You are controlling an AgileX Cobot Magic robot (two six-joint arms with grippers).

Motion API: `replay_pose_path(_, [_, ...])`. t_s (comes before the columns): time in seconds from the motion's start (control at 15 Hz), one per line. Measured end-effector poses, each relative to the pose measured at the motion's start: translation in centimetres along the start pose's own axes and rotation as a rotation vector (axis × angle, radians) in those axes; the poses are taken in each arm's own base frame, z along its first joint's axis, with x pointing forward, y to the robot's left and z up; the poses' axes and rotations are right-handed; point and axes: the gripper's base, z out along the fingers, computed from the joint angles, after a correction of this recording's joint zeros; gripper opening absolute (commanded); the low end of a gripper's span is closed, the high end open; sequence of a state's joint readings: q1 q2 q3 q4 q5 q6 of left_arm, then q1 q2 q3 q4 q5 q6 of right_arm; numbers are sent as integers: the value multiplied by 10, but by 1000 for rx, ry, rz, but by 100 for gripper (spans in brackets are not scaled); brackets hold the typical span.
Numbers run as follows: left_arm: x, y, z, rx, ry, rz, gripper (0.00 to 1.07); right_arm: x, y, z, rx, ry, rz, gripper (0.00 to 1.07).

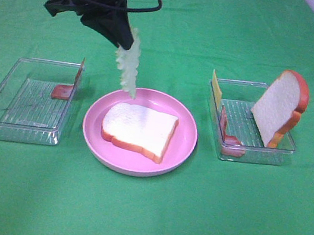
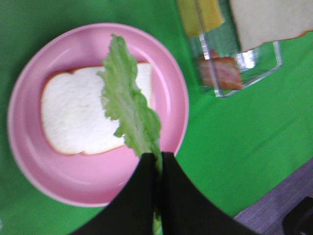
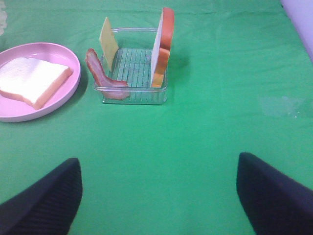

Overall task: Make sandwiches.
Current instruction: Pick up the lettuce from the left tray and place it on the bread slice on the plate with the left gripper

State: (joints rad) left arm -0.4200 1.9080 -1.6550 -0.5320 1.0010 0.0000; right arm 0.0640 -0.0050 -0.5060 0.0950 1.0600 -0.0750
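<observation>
The left gripper (image 1: 124,42) is clenched on the top end of the lettuce (image 1: 128,67), which is held above the tabletop (image 1: 139,223) and hangs down from the closed jaws. The lower end of the lettuce is seen over the far side of the plate (image 1: 186,128); whether it touches anything cannot be told. In the left wrist view the leaf is seen across the bread slice (image 1: 139,128), which lies flat in the middle of the plate.

The right gripper (image 3: 159,188) is spread wide and grasps nothing. It is held high over bare tabletop, well apart from the plate and short of the right tray (image 1: 260,151).

In the right tray a second slice (image 1: 280,107) is stood nearly upright against the far-right side. The cheese (image 1: 215,88) is stood on edge at the left wall, and the bacon (image 1: 227,136) is draped over the near-left corner.

The left tray (image 1: 2,105) is set beside the plate; a bacon piece (image 1: 63,91) is seen at its right wall.
</observation>
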Motion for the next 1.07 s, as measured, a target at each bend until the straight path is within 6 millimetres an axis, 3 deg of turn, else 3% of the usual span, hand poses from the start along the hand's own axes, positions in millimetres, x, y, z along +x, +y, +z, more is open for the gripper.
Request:
replay_pose_path(0.2, [-5,-6,14,133,-24,-9,0,0,0,0,0,0,0,81])
replay_pose_path(0.33, [-5,-5,37,186,0,-13,0,0,0,0,0,0,0,81])
replay_pose_path(0.4, [1,-4,65,195,58,-18,0,0,0,0,0,0,0,81])
replay_pose_path(0.6, [7,4,91,172,115,-21,0,0,0,0,0,0,0,81])
replay_pose_path(0.73, [10,15,100,108,141,18,0,0,0,0,0,0,0,81])
replay_pose_path(1.07, [12,31,101,-65,166,79,0,0,0,0,0,0,0,81])
